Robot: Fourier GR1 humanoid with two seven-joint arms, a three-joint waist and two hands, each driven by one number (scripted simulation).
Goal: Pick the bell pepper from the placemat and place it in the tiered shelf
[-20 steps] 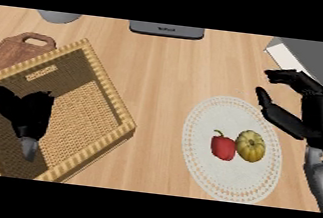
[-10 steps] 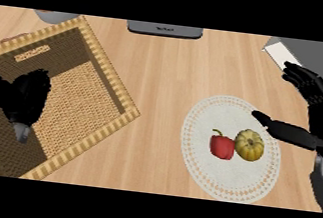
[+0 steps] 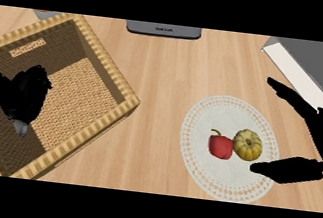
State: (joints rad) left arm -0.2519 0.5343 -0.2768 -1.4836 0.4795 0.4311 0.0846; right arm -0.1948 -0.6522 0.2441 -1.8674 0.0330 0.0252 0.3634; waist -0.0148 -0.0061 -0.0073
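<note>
A red bell pepper (image 3: pixel 221 145) lies on the round white placemat (image 3: pixel 209 173), touching a yellow-green squash (image 3: pixel 249 144) at its right. My right hand (image 3: pixel 316 144) is open just right of the squash, thumb low near the mat's right edge, fingers stretched up and left above it. It touches neither the pepper nor the squash. The woven tiered shelf (image 3: pixel 89 57) fills the left side. My left hand (image 3: pixel 19 94) rests open over the shelf's lower tier.
A grey appliance (image 3: pixel 164 29) sits at the counter's far edge. A grey-and-white slab (image 3: pixel 318 66) lies at the upper right. Bare wood stretches between the shelf and the placemat.
The view has barely changed, and the placemat looks about the same size. My right hand has come down beside the squash, with its thumb now under the fingers.
</note>
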